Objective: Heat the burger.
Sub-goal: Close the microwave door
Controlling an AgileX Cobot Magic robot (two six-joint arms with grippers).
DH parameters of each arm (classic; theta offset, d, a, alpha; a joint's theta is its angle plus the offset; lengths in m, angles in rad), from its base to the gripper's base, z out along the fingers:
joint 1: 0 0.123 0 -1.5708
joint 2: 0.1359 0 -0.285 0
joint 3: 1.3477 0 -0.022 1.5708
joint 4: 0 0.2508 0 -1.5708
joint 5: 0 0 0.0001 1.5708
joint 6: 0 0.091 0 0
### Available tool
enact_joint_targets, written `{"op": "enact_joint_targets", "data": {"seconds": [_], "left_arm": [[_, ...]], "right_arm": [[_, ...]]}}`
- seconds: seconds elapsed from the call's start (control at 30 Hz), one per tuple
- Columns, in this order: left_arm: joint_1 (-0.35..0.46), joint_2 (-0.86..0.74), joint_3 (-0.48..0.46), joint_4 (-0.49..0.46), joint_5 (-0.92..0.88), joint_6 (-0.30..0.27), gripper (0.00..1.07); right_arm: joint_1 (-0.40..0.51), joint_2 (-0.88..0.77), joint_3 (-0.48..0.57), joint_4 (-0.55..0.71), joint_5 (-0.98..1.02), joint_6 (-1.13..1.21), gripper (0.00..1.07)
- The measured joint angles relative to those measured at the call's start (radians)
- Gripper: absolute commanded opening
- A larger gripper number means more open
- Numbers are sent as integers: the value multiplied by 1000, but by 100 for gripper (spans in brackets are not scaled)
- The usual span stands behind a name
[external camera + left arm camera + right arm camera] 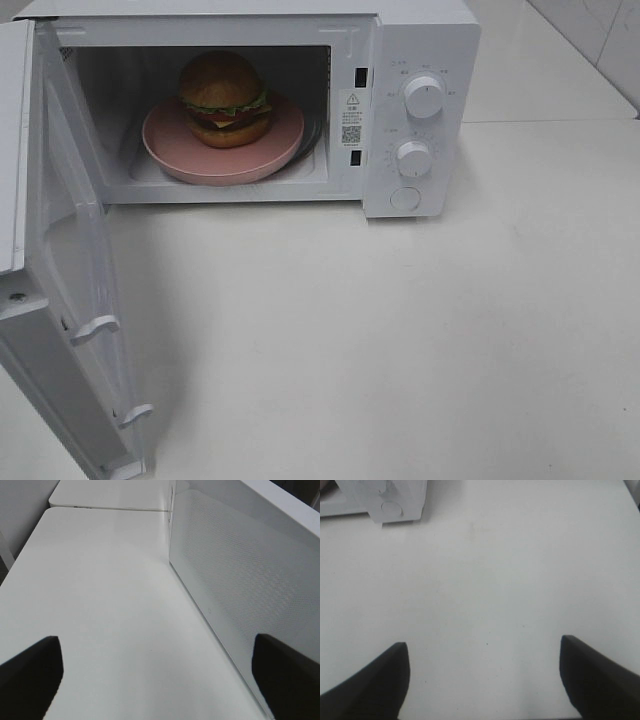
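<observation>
Exterior high view: a white microwave oven (pixel 420 40) stands on the white table (pixel 400 330) across the top of the frame. Its white hinged door (pixel 60 300) is swung fully open and runs down the left edge of the frame to the lower left corner.

Inside the cavity, at upper centre left, the tall burger with a golden-brown bun, green lettuce, red tomato and dark patty (pixel 224 98) sits upright on a round pink plate (pixel 200 165). The plate lies flat on the cavity floor.

On the control panel at upper right, the upper white round knob (pixel 423 97) is above the lower white round knob (pixel 413 158), with a round push button (pixel 405 198) beneath them.

No arm appears in this view.

Left wrist view: the left jaws are spread wide apart with nothing between them, over bare table, and the outer face of the door is close beside one of them.

Right wrist view: the right jaws are likewise wide apart and hold nothing, over bare table, well apart from the corner of the oven.
</observation>
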Motion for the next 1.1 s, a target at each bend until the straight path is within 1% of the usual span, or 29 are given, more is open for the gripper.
{"op": "enact_joint_targets", "data": {"seconds": [0.03, 0.17, 0.27, 1.1], "left_arm": [[0, 0, 0, 0, 0, 0, 98], [0, 0, 0, 0, 0, 0, 98], [0, 0, 0, 0, 0, 0, 98], [0, 0, 0, 0, 0, 0, 98]], "right_arm": [[0, 0, 0, 0, 0, 0, 76], [-30, -110, 0, 0, 0, -2, 76], [-30, -156, 0, 0, -1, -7, 76], [-30, -164, 0, 12, -1, -10, 76]]}}
